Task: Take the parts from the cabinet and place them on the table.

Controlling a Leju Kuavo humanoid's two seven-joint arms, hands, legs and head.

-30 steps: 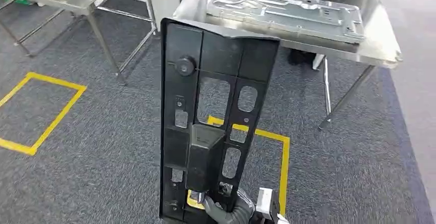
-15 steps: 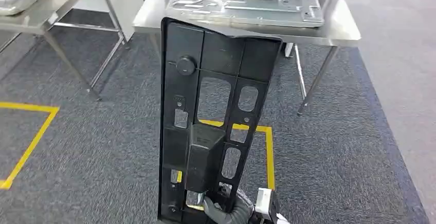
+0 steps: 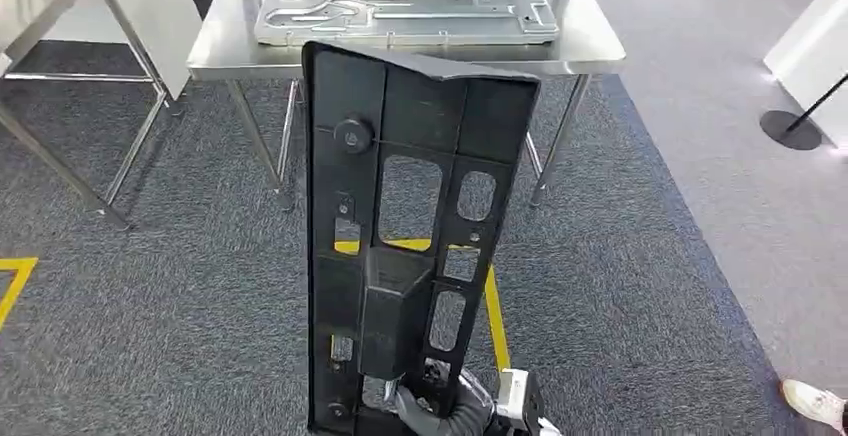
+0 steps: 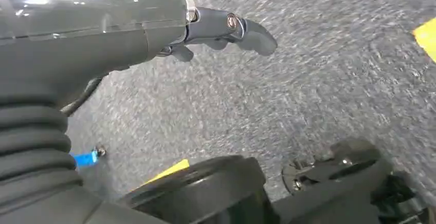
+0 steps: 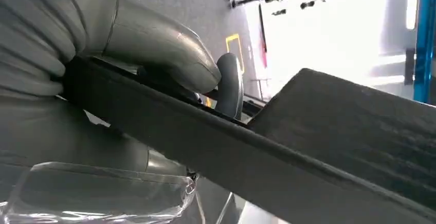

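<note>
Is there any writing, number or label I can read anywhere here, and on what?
None can be read.
The black panel held by the right hand shows small moulded marks, too small to read.
The metal plate on the table shows no text.

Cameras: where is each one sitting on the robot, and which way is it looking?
Head view: high on the robot's body, looking forward and down at the black plastic panel held upright, the steel table and the metal plate on it; the right hand shows at the bottom.
Left wrist view: behind the left hand, looking down at grey carpet.
Right wrist view: behind the right hand, close on the panel's edge.
Shared: head and right wrist views both show the panel in the right hand.
</note>
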